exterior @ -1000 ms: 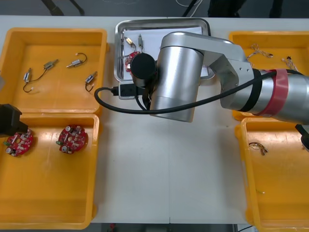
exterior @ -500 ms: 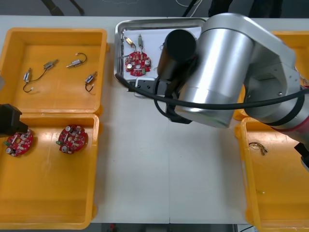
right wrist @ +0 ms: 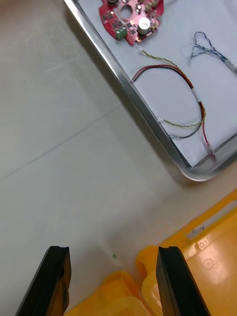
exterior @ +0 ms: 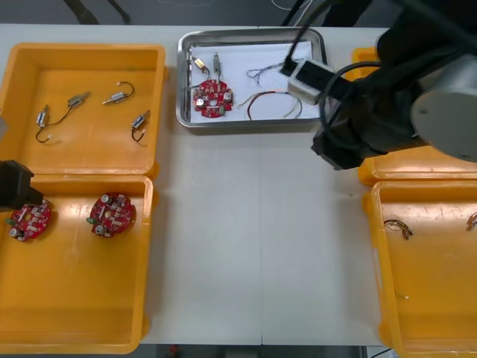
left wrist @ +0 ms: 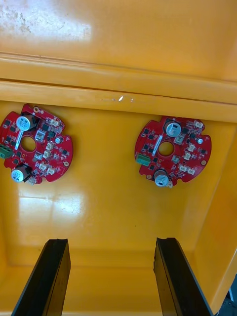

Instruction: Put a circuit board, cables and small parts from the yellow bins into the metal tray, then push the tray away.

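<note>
table: light, plain | floor beyond far edge: dark grey

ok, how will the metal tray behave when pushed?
Shallow and flat on the smooth table, the metal tray will probably slide, not tip. Its low rounded rim may let a high push slip over. The loose red and yellow cable and circuit board may shift inside. The right gripper hangs open short of its corner.

Light table with yellow bins and metal tray.
</note>
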Controlling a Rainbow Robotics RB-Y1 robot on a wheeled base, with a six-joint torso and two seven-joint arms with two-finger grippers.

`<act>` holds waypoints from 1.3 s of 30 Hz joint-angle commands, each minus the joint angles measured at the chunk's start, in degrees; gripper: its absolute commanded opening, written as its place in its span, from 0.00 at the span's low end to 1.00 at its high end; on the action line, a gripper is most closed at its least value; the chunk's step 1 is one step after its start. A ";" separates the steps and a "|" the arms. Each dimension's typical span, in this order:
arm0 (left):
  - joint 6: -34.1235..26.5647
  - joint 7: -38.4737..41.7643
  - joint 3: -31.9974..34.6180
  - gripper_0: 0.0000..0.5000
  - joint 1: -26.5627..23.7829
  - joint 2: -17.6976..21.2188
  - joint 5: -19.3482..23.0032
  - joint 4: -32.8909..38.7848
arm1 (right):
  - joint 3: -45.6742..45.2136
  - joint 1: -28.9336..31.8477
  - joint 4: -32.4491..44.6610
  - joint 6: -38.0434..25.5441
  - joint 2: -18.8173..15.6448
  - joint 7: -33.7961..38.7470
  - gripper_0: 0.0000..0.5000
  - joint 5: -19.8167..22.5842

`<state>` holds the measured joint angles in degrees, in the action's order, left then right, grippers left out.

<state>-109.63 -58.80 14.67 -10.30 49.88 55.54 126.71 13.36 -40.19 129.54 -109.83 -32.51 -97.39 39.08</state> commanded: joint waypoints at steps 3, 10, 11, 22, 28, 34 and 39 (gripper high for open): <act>-0.37 -4.66 1.68 1.00 -1.65 2.50 -0.26 0.20 | -13.62 9.08 4.23 -0.17 -6.34 1.85 1.00 4.87; -0.37 -4.66 1.68 1.00 -1.65 2.50 -0.26 0.20 | -25.75 17.69 4.14 -0.17 -9.07 2.12 1.00 6.36; -0.37 -4.66 1.68 1.00 -1.65 2.50 -0.26 0.20 | -27.77 19.01 3.79 -0.17 -9.07 2.21 1.00 6.10; -0.37 -4.66 1.68 1.00 -1.65 2.50 -0.26 0.20 | -39.02 28.68 2.56 -0.17 -9.77 4.40 1.00 6.36; -0.37 -4.66 1.68 1.00 -1.65 2.50 -0.26 0.20 | -41.74 33.25 2.56 -0.17 -9.86 8.45 1.00 7.68; -0.37 -4.66 1.68 1.00 -1.65 2.50 -0.26 0.20 | -43.24 35.97 2.56 -0.17 -9.94 16.71 1.00 12.25; -0.37 -4.66 1.68 1.00 -1.65 2.50 -0.26 0.20 | -43.15 37.56 2.56 -0.17 -12.05 18.46 1.00 14.18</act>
<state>-109.64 -58.80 14.67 -10.37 49.89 55.54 126.68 -28.09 -4.41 131.90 -109.84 -40.73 -79.95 52.20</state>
